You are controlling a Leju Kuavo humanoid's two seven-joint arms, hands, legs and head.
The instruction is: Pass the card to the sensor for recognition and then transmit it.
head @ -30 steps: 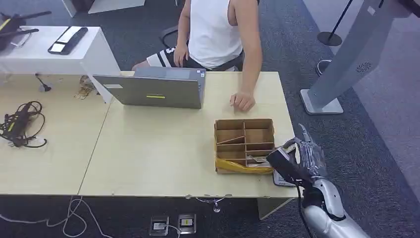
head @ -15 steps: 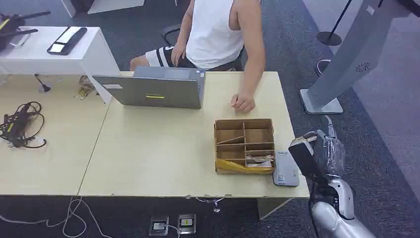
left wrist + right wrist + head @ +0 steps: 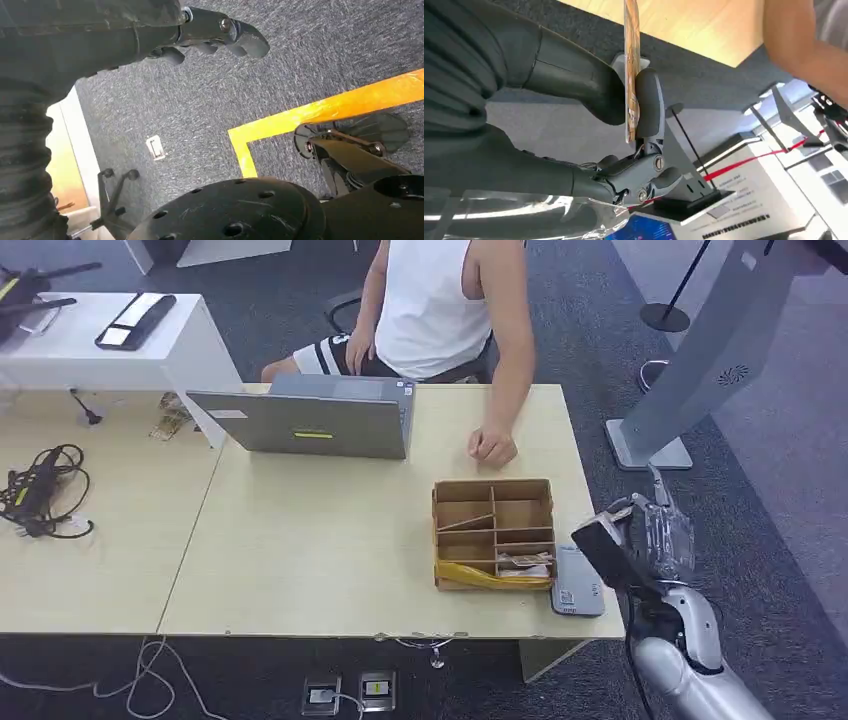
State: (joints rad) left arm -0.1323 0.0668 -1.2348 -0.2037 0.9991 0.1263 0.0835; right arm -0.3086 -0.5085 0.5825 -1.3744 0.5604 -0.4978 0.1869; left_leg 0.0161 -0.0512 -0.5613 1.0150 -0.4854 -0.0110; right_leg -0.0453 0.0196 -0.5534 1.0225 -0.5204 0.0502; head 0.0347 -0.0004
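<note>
The right hand [image 3: 640, 540] has risen away from the sensor [image 3: 577, 581], card [image 3: 631, 70] pinched edge-on. The box [image 3: 494, 533] holds scraps in its near compartments.

Light wood worktop [image 3: 320, 570] carries: grey laptop [image 3: 305, 420] at far edge; brown compartment box [image 3: 494, 530] near right end; grey sensor [image 3: 576, 582] just beside box; person's hand [image 3: 491, 446] resting behind box.

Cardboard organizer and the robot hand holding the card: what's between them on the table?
In the head view, the grey sensor pad lies flat between the cardboard organizer and the right robot hand, which pinches the card.
</note>
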